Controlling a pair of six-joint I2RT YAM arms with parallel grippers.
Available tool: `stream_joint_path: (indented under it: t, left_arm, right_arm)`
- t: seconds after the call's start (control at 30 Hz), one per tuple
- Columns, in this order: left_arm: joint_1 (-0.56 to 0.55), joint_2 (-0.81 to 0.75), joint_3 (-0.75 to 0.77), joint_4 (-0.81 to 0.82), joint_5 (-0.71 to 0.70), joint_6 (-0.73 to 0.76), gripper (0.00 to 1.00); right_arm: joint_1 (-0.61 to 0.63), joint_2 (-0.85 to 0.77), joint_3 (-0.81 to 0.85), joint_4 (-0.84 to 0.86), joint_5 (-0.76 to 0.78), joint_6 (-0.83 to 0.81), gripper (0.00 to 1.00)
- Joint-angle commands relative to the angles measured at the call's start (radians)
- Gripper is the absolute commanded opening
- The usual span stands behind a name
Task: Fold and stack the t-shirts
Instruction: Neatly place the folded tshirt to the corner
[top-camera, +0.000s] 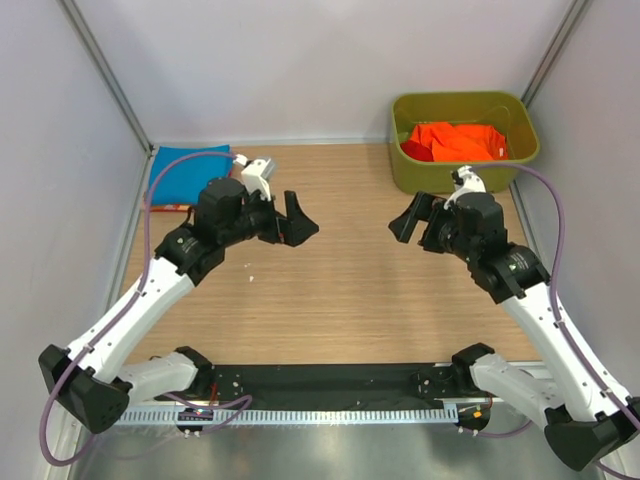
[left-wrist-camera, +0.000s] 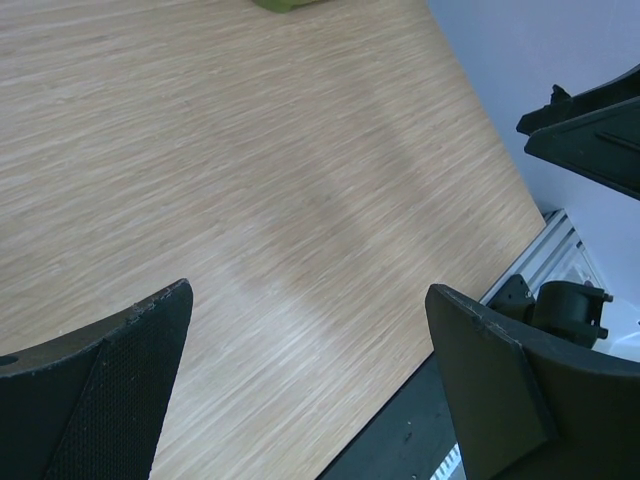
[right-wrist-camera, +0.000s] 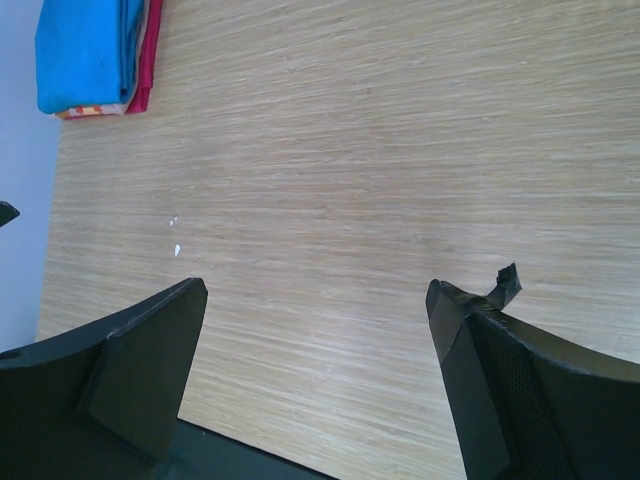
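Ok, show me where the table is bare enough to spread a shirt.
Widest bare wood: mid-table, between the left fingers and right fingers, down to the black rail. Also a strip along the back wall, between the blue-topped t-shirt stack and the olive-green bin. Crowded: those two far corners.

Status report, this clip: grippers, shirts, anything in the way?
Left gripper open, empty; right gripper open, empty. Folded stack, blue shirt on top, far-left corner; orange shirt crumpled in bin. Nothing in the way.
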Motion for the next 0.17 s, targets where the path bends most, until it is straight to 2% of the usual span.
stream_joint_path:
  t: [0.0,0.13]
  left_arm:
    - [-0.002,-0.028,-0.008,0.026,0.023,-0.015,1.00]
    - [-0.002,-0.033,-0.009,0.029,0.029,-0.015,1.00]
  right_arm:
    - [-0.001,-0.032,0.002,-0.003,0.028,-0.011,1.00]
    - [-0.003,-0.034,-0.005,0.005,0.034,-0.012,1.00]
